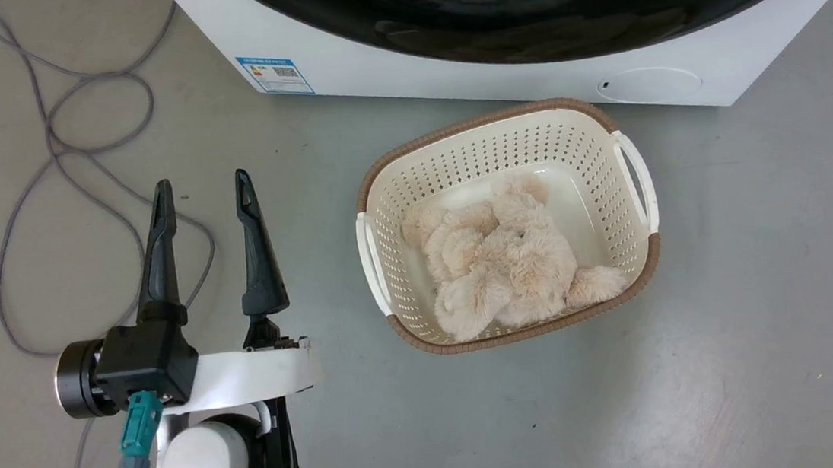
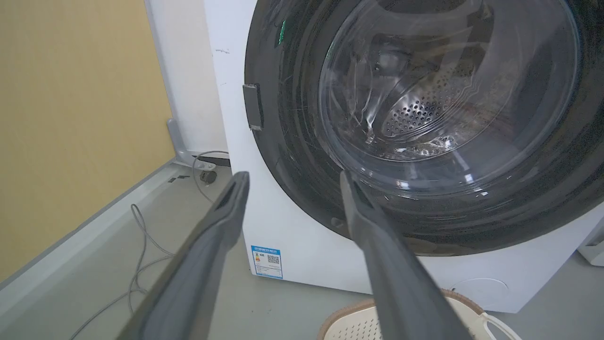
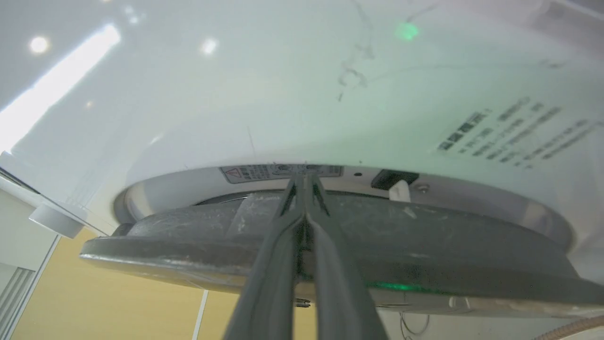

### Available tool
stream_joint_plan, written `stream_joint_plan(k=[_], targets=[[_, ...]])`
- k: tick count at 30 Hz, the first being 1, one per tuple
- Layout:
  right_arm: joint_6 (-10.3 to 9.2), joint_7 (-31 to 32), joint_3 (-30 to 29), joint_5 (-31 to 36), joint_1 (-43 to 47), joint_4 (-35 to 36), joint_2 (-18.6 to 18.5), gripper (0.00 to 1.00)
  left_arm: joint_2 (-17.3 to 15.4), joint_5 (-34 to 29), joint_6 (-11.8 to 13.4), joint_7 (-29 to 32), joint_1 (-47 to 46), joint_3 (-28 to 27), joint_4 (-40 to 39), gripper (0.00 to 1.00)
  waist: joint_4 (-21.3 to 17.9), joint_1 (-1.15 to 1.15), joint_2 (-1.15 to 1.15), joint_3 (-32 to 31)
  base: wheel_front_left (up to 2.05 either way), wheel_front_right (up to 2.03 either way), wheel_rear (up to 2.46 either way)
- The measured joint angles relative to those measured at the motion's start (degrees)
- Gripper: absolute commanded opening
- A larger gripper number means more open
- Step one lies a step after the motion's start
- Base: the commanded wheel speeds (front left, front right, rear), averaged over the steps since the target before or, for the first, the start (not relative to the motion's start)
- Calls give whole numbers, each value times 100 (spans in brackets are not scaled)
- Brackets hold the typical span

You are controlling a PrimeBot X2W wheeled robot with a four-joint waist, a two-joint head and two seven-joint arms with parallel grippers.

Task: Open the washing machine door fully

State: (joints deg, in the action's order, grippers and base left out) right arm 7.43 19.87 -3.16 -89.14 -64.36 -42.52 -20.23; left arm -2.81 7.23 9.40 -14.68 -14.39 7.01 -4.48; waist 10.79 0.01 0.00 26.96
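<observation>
The white washing machine (image 1: 369, 63) stands at the top of the head view, its glossy black washing machine door (image 1: 556, 14) cut off by the frame. In the left wrist view the door (image 2: 292, 156) with its clear glass bowl looks nearly closed. My left gripper (image 1: 203, 180) hangs open and empty over the floor, left of the basket and short of the machine (image 2: 236, 71). In the right wrist view my right gripper (image 3: 304, 178) is shut. Its tips are tucked in the narrow gap between the door's dark rim (image 3: 424, 255) and the machine's white front (image 3: 283, 94).
A cream perforated basket (image 1: 497, 115) with a fluffy beige toy (image 1: 503, 256) sits on the floor right before the machine. Grey cable (image 1: 56, 146) loops over the floor at the left. A yellow wall (image 2: 71, 118) stands left of the machine. A blue label (image 1: 275, 75) marks the front's lower corner.
</observation>
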Motion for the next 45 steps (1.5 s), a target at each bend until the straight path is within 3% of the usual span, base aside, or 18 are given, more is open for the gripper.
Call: stream_joint_plan(k=[15,30,45], targets=[[0,535,267,-13,622,349,145,0,0,-38,-57,-1,34,-75,97,100,-128,0,0,-354,0,0,0],[0,1044,444,-188,1741,1469,350,0,0,-140,-152,-1,271,-271,142,100,-422,0,0,-715,0,0,0],[0,1530,866,-283,3105,2253,806,0,0,-162,-211,-3,516,-298,286,100,-535,-1,0,-1229,0,0,0]])
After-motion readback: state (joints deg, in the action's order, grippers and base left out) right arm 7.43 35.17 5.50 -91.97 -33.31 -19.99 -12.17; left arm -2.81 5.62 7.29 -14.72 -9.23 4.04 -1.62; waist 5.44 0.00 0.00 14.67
